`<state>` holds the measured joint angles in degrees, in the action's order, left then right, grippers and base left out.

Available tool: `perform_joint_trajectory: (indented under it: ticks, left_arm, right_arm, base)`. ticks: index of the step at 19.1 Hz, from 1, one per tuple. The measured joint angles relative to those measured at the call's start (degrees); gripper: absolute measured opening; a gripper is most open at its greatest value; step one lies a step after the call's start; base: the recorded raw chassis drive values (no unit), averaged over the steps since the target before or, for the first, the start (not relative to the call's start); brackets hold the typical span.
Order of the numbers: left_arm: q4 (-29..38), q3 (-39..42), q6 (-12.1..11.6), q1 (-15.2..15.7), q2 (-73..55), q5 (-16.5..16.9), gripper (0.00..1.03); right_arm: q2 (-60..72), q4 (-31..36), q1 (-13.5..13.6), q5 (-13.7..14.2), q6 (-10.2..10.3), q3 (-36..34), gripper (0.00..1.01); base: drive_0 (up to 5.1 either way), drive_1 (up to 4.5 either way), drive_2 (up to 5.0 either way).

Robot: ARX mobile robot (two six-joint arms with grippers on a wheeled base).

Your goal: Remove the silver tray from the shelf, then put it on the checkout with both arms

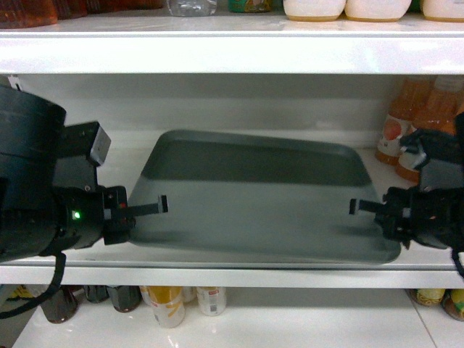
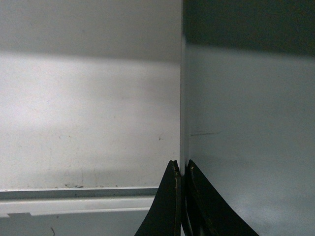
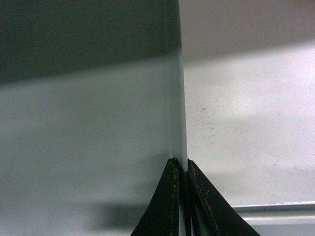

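The silver tray point(image 1: 254, 196), a flat grey-green rectangle with a low rim, lies across the white shelf point(image 1: 217, 275), its front edge near the shelf's front lip. My left gripper point(image 1: 161, 205) is shut on the tray's left rim. In the left wrist view the gripper point(image 2: 181, 167) pinches the thin rim, with the tray point(image 2: 246, 123) to its right and the shelf point(image 2: 88, 123) to its left. My right gripper point(image 1: 357, 206) is shut on the right rim, and its wrist view shows the gripper point(image 3: 180, 164) clamping the tray point(image 3: 88, 137) edge beside the shelf point(image 3: 246, 123). The checkout is out of view.
Orange drink bottles point(image 1: 409, 127) stand on the shelf just right of the tray, close to my right arm. The upper shelf board point(image 1: 232, 54) hangs low above the tray and carries containers point(image 1: 312, 7). Below, more bottles point(image 1: 167, 301) stand on a lower shelf.
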<state>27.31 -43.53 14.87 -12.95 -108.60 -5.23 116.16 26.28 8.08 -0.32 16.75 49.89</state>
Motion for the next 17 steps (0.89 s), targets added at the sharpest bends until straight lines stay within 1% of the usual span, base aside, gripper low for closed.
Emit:
perform_joint_trajectory:
  ticks: [4, 7, 10, 11, 12, 14, 15, 17]
  left_arm:
    - [1.1, 5.5, -0.7, -2.1, 8.0, -2.1, 0.03]
    - [0.6, 10.3, -0.8, -3.8, 13.9, -3.7, 0.03]
    - [-1.7, 14.2, -0.6, -5.5, 19.5, -5.3, 0.03]
    - [-2.7, 16.9, -0.3, -6.8, 23.7, -6.5, 0.03]
    - [-3.5, 19.0, -0.3, -8.1, 27.3, -8.2, 0.03]
    - [-3.3, 21.0, -1.4, -9.0, 30.3, -9.9, 0.03]
    - [-3.1, 21.1, -1.9, -9.0, 30.4, -10.3, 0.03]
    - [-3.3, 21.1, -2.1, -9.0, 30.0, -10.4, 0.03]
  right_arm:
    - [-9.4, 0.9, -0.3, -1.1, 0.2, -6.5, 0.03]
    - [-16.5, 0.5, -0.3, -1.6, 0.2, -12.5, 0.03]
    - [-23.8, -0.7, -0.7, -2.5, 0.0, -17.9, 0.03]
    - [-29.0, -1.0, -0.7, -2.9, -0.5, -21.5, 0.02]
    - [-33.0, -1.0, -1.1, -3.8, -0.4, -24.2, 0.02]
    - [-35.5, -1.1, -1.1, -4.5, -0.2, -26.1, 0.02]
    - [-35.5, -1.0, -1.1, -4.6, -0.2, -26.2, 0.02]
    - [-35.2, -1.2, -1.1, -4.8, -0.2, -26.2, 0.02]
  base:
    - [0.0, 0.00, 0.0]
    - [0.0, 0.00, 0.0]
    - [0.0, 0.00, 0.0]
    - [0.0, 0.00, 0.0]
    - [0.0, 0.00, 0.0]
    - [0.0, 0.00, 0.0]
    - [0.0, 0.00, 0.0]
    - [0.0, 0.00, 0.0]
